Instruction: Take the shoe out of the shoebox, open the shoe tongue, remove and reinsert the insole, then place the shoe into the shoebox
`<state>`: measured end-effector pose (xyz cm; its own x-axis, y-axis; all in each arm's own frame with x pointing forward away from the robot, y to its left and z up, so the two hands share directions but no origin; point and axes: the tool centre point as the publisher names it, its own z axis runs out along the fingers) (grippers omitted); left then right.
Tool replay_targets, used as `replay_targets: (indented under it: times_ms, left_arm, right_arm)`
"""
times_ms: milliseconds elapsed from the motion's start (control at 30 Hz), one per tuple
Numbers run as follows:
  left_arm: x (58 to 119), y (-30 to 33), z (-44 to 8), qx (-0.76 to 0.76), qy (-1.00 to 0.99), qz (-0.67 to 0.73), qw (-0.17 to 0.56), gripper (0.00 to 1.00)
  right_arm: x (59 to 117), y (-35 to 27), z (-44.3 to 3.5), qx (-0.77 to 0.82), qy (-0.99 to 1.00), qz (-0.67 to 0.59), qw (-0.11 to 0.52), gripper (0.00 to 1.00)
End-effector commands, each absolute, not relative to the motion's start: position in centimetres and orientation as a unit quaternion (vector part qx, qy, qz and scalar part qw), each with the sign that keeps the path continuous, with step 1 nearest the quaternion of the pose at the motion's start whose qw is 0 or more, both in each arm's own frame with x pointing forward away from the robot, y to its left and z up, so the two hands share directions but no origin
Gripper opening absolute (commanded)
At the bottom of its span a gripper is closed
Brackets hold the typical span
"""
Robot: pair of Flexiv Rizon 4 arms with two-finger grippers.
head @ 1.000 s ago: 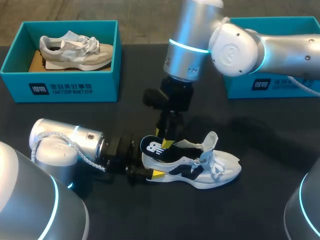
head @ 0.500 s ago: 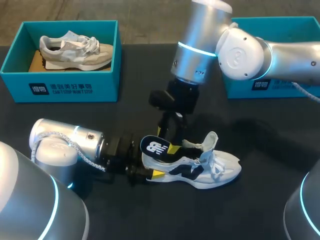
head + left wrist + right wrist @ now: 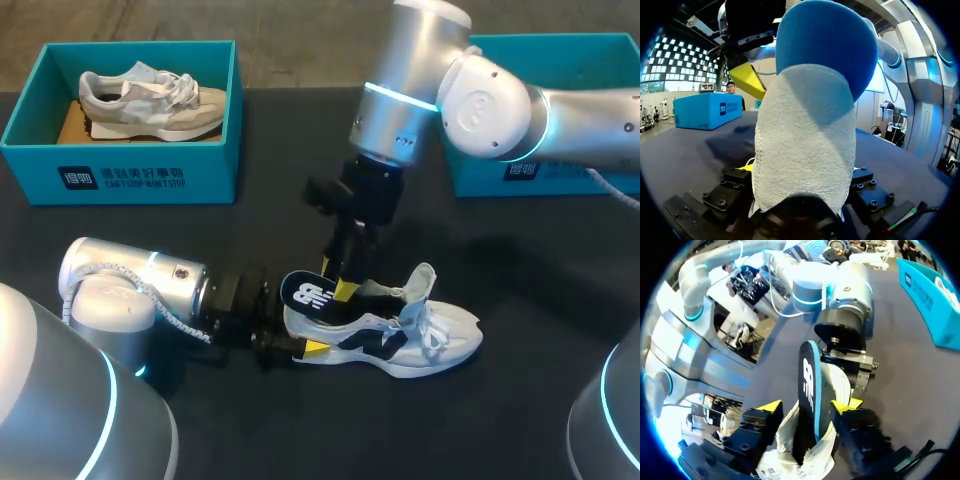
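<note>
A white and black shoe (image 3: 400,335) lies on its sole on the dark table, toe to the right. My left gripper (image 3: 298,346) lies low on the table, shut on the heel; in its own view the white heel (image 3: 805,145) fills the space between the fingers. A black insole (image 3: 305,293) with a white logo stands up out of the heel opening. My right gripper (image 3: 343,288) comes down from above. In the right wrist view the insole (image 3: 810,385) stands between its yellow fingertips (image 3: 767,407), which are apart and do not both touch it.
A teal shoebox (image 3: 120,175) at the back left holds a beige shoe (image 3: 150,100). A second teal box (image 3: 560,170) stands at the back right, behind my right arm. Bare dark table lies in front of and to the right of the shoe.
My right arm has shifted a little to the right. Its fingers have let go of the insole and stand around it. The left arm and the shoe have not moved.
</note>
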<state>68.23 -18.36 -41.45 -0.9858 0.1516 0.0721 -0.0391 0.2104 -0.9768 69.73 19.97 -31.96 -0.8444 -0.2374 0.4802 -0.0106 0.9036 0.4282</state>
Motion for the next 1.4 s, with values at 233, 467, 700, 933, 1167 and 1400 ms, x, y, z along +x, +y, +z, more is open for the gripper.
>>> replay_targets:
  times_ms: [233, 467, 700, 933, 1167, 1400]
  left_arm:
    - [68.3, -18.4, -41.9, -0.036, -0.775, 0.627, 0.076, 0.00]
    - [68.3, -18.4, -41.9, -0.036, -0.775, 0.627, 0.076, 0.00]
    - [68.3, -18.4, -41.9, -0.036, -0.775, 0.627, 0.076, 0.00]
    - [68.3, -18.4, -41.9, -0.036, -0.775, 0.627, 0.076, 0.00]
    - [68.3, -18.4, -41.9, -0.036, -0.775, 0.627, 0.076, 0.00]
    - [68.3, -18.4, -41.9, -0.036, -0.775, 0.627, 0.076, 0.00]
  right_arm:
    - [70.3, 19.5, -32.9, 0.048, -0.927, -0.215, 0.304, 0.45]
    - [69.9, 19.4, -33.3, 0.036, -0.920, -0.214, 0.325, 0.42]
    - [69.5, 19.6, -33.6, 0.017, -0.915, -0.211, 0.344, 0.38]
    - [69.2, 19.7, -34.3, 0.016, -0.908, -0.220, 0.356, 0.33]
    - [68.8, 19.8, -34.2, 0.013, -0.907, -0.222, 0.359, 0.20]
    - [68.6, 20.0, -34.4, 0.027, -0.899, -0.232, 0.371, 0.15]
